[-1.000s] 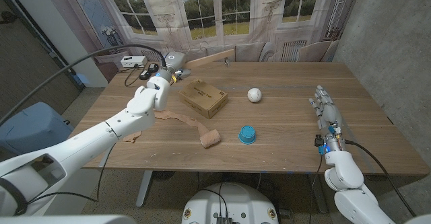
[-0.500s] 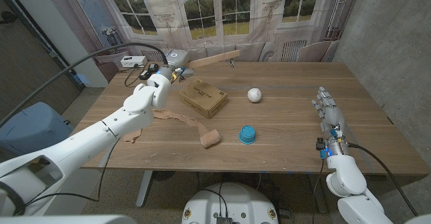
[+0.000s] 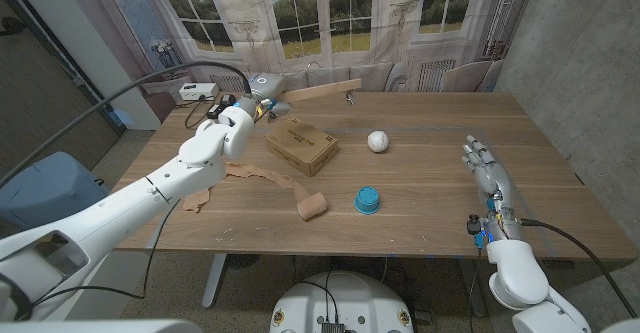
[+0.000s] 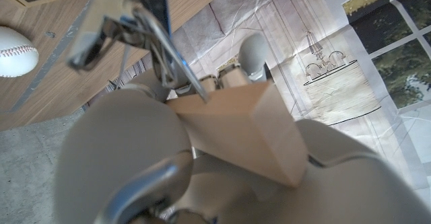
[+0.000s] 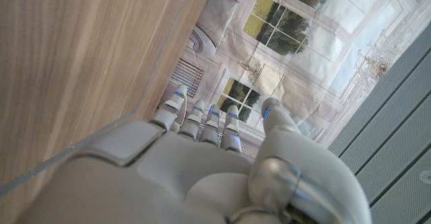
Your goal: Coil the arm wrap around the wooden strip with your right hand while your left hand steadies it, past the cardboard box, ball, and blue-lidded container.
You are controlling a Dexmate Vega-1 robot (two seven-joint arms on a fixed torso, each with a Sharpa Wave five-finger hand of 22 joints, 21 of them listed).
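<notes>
Your left hand (image 3: 252, 106) grips one end of the long pale wooden strip (image 3: 322, 90), which runs rightward along the table's far edge. Your right hand (image 3: 485, 169), fingers straight, holds nothing. The tan arm wrap (image 3: 283, 186) trails partly behind your left arm.

- Even, soft daylight-like brightness falls on the counter (image 3: 420, 173); no harsh glare.
- Faint, short shadows sit just beside the ball (image 3: 377, 141) and the cardboard box (image 3: 301, 145).
- Head view bends slightly at its edges.
- Left wrist view: the fingers (image 4: 121, 163) nearest the lens are badly blurred, the wooden strip (image 4: 249, 133) soft.
- Right wrist view is sharper, the window backdrop bright.
</notes>
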